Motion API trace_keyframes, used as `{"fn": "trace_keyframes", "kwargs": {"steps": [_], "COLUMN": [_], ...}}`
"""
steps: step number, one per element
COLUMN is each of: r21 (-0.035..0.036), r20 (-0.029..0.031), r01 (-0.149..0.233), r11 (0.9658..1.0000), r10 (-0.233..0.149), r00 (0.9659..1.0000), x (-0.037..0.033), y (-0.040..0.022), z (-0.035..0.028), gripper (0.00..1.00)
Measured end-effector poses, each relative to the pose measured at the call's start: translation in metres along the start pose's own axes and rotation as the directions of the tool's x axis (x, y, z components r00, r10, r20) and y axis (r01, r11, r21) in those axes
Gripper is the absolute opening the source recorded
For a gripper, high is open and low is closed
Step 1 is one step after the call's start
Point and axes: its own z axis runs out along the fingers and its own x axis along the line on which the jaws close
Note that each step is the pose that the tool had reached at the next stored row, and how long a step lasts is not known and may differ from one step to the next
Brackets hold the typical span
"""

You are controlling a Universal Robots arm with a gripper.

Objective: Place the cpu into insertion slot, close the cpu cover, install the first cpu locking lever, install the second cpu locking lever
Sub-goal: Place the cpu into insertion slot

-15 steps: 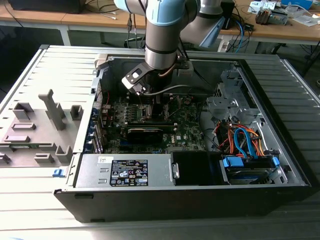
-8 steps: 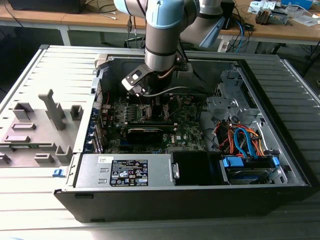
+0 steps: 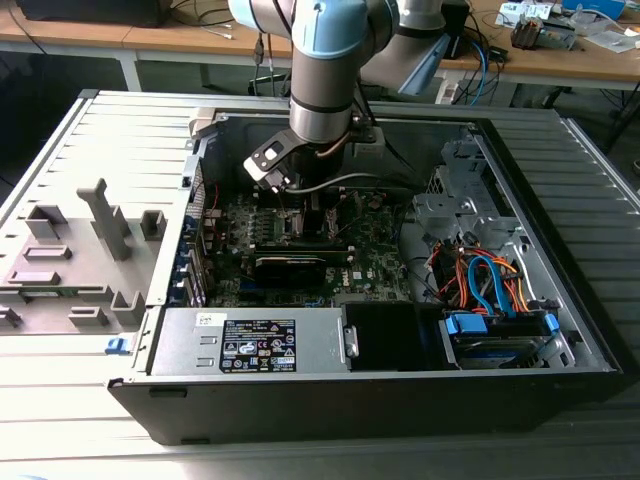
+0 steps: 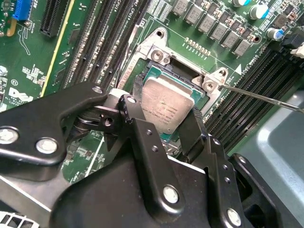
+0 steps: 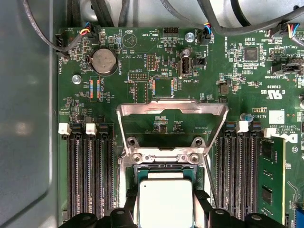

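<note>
The cpu (image 4: 167, 108) is clamped at two opposite edges by the fingers (image 4: 134, 124) and held right at the slot (image 5: 164, 156). Whether it is seated or just above cannot be told. Beyond the fingertips, the cover (image 5: 171, 105) is seen swung open.

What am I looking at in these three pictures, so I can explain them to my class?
The machine is a robot arm reaching into an open computer case. The exterior view is taken from a camera off the arm; both wrist views come from cameras riding near its wrist, looking at the green circuit board. At the arm's tip is a black pincer, its fingers closed on opposite sides of the cpu, a small silvery square chip. It holds the chip at the insertion slot; whether it is seated I cannot tell. The cpu cover, a thin metal frame, stands swung open.
</note>
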Motion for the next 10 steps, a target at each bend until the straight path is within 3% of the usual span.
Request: {"fn": "trace_keyframes", "kwargs": {"steps": [5, 7, 10], "r21": [-0.0005, -0.0006, -0.0002], "r20": [-0.0012, -0.0010, -0.0003], "r01": [0.000, 0.000, 0.000], "r11": [1.0000, 1.0000, 1.0000], "r10": [0.000, 0.000, 0.000], "r00": [1.0000, 1.0000, 1.0000], "x": [0.0002, 0.0002, 0.0001], "y": [0.0001, 0.0001, 0.0000], "z": [0.0005, 0.0006, 0.0004], "gripper": [0.55, 0.62, 0.62]}}
